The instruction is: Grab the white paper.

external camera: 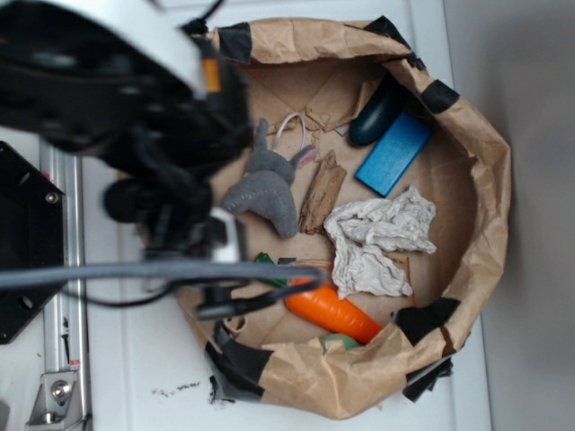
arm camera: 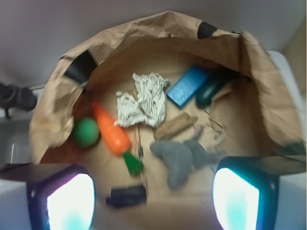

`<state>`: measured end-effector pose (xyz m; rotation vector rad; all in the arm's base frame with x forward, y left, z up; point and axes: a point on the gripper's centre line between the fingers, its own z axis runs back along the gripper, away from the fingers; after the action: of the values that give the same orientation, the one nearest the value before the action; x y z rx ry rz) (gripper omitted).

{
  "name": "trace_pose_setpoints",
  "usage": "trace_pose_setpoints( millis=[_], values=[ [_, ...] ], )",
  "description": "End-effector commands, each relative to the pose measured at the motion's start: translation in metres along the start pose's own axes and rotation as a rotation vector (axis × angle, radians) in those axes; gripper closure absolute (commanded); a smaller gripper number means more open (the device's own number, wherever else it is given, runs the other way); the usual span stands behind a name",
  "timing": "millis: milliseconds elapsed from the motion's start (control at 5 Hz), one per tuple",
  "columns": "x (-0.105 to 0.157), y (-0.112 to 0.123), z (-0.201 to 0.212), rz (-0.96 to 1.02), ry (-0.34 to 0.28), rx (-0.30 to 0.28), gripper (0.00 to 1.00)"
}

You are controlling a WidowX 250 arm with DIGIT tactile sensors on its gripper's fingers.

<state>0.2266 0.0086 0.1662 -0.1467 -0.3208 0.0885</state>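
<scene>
- Where the wrist view begins, the gripper (arm camera: pixel 153 191) shows two glowing fingertips (arm camera: pixel 69 201) at the bottom corners, spread wide apart with nothing between them
- A small dark block (arm camera: pixel 126 196) lies just ahead of the fingers on the bag floor, nearest the camera
- The grey plush animal (arm camera: pixel 178 158) lies next, slightly right of centre, clear of both fingers
- The orange carrot (arm camera: pixel 111 130) lies slanted to the left of the plush, its green top (arm camera: pixel 133 163) pointing toward the camera, and a green ball (arm camera: pixel 86 132) sits just beside it against the bag wall
- A brown wood-like piece (arm camera: pixel 175 127) lies between the plush and the white paper (arm camera: pixel 144 99)
- The white paper, a creased lumpy wad, rests on the bag floor near the middle, just beyond the carrot's thick end and well apart from the gripper; in the exterior view it (external camera: pixel 377 238) lies between the carrot (external camera: pixel 334 312) and the blue block (external camera: pixel 393 154)
- The blue block (arm camera: pixel 187 85) lies just right of the paper, with a dark green rounded object (arm camera: pixel 211 88) beside it
- The brown paper bag (arm camera: pixel 158 28) with black tape patches (arm camera: pixel 80 66) rings everything, its far wall standing behind the paper
</scene>
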Motion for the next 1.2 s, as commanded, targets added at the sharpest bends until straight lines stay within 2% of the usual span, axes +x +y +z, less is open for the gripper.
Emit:
trace_pose_setpoints(
  millis=[0, 400, 600, 800, 1000],
  values=[
    [0.043, -0.015, -0.042, -0.009, -0.024, 0.016, 0.0],
    [0.056, -0.008, -0.113, -0.021, 0.041, 0.075, 0.0],
    [0.067, -0.011, -0.156, -0.043, 0.072, 0.061, 0.0],
    [0.065, -0.009, -0.169, -0.006, 0.078, 0.041, 1.0],
    [0.064, -0.012, -0.175, 0.002, 0.091, 0.044, 1.0]
  ],
)
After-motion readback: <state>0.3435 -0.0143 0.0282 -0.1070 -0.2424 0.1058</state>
